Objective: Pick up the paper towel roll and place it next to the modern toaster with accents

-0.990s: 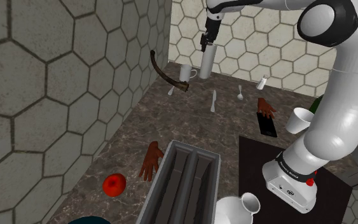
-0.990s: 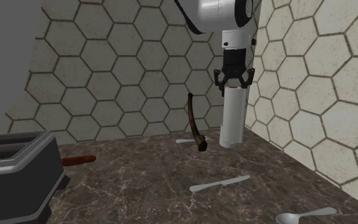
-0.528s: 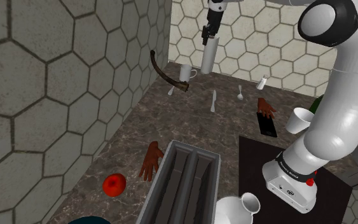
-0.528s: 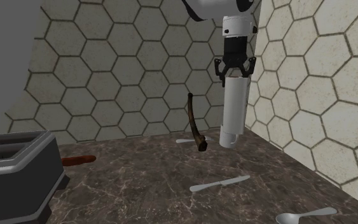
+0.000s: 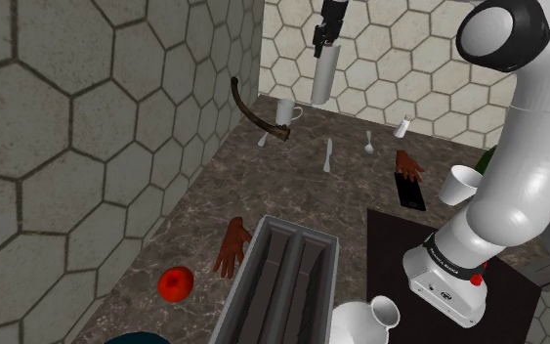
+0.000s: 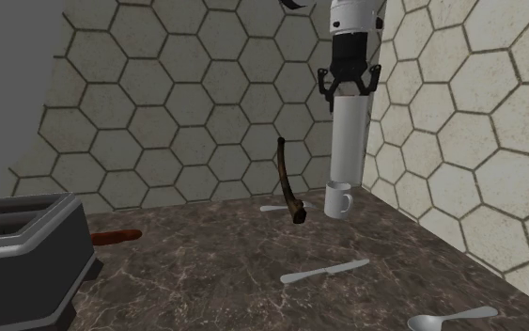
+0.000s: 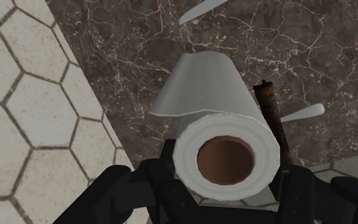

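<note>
The paper towel roll (image 5: 323,78) is a tall white cylinder hanging upright in the air near the back corner of the marble counter. My gripper (image 5: 328,37) is shut on its upper end. In the second exterior view the gripper (image 6: 350,83) clasps the roll (image 6: 346,141), whose lower end hangs above a white mug (image 6: 339,200). In the wrist view the roll (image 7: 204,95) shows its brown core between my black fingers (image 7: 161,181). The grey two-slot toaster (image 5: 292,279) stands at the counter's near end, also seen as the toaster (image 6: 27,249) at the second exterior view's left.
A curved brown-handled tool (image 6: 291,188) leans on the back wall. A knife (image 6: 324,273) and a spoon (image 6: 450,320) lie on the counter. A red fruit (image 5: 175,283), two brown hand-shaped things (image 5: 232,246), a black phone (image 5: 410,192) and a white cup (image 5: 461,183) lie nearer the stand.
The gripper has risen with the roll held upright. In the second exterior view the white mug behind it has come into sight.
</note>
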